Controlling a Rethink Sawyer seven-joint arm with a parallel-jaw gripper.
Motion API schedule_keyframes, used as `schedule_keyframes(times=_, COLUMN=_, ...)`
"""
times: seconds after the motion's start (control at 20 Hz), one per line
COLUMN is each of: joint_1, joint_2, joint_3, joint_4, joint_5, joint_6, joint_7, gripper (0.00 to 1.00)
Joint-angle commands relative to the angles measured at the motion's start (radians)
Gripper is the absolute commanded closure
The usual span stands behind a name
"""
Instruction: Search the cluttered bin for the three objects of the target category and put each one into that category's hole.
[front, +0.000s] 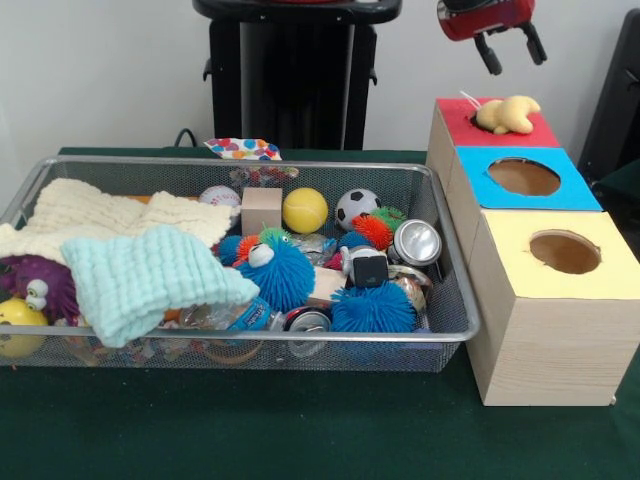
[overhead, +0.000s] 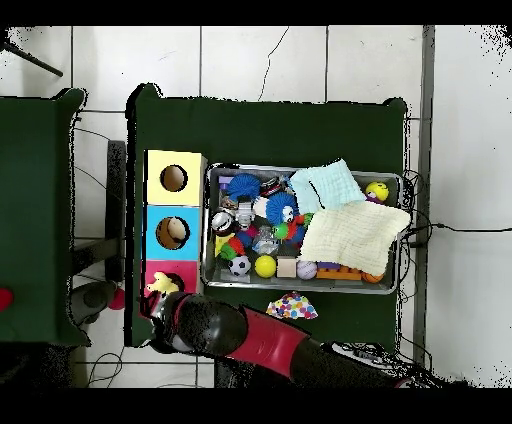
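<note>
My gripper (front: 512, 50) hangs open and empty above the far box, its two black fingers (front: 489, 55) spread apart. Right below it a cream plush toy (front: 508, 114) lies on the red box top (front: 540, 132), over that hole. In the overhead view the gripper (overhead: 160, 303) is beside the same plush toy (overhead: 160, 287) on the red box (overhead: 182, 272). The wire bin (front: 455, 262) holds blue fuzzy balls (front: 275, 275), a yellow ball (front: 305, 210), a soccer ball (front: 356, 207), cans (front: 416, 242) and a wooden block (front: 261, 210).
A blue box (front: 580, 195) and a yellow box (front: 610, 262), each with a round hole, stand in a row with the red one. A cream cloth (front: 100, 215) and a mint cloth (front: 140, 280) cover the bin's left side. A polka-dot item (front: 243, 149) lies behind the bin.
</note>
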Motion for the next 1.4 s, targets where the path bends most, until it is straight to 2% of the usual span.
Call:
schedule_keyframes(times=0.05, joint_1=0.003, joint_2=-0.019, joint_3=-0.018, joint_4=-0.074, joint_5=0.001, joint_6=-0.051, joint_7=0.252, gripper=0.00)
schedule_keyframes(times=0.95, joint_1=0.032, joint_2=-0.065, joint_3=-0.071, joint_4=-0.090, joint_5=0.009, joint_6=-0.010, joint_7=0.218, gripper=0.00)
schedule_keyframes(times=1.05, joint_1=0.050, joint_2=-0.075, joint_3=-0.113, joint_4=-0.111, joint_5=0.010, joint_6=0.020, joint_7=0.183, gripper=0.00)
schedule_keyframes(times=1.15, joint_1=0.091, joint_2=-0.104, joint_3=-0.199, joint_4=-0.144, joint_5=0.015, joint_6=0.088, joint_7=0.140, gripper=0.00)
schedule_keyframes(times=1.3, joint_1=0.171, joint_2=-0.132, joint_3=-0.358, joint_4=-0.237, joint_5=-0.035, joint_6=0.231, joint_7=0.080, gripper=0.00)
schedule_keyframes(times=1.4, joint_1=0.205, joint_2=-0.146, joint_3=-0.435, joint_4=-0.313, joint_5=-0.112, joint_6=0.327, joint_7=0.089, gripper=0.00)
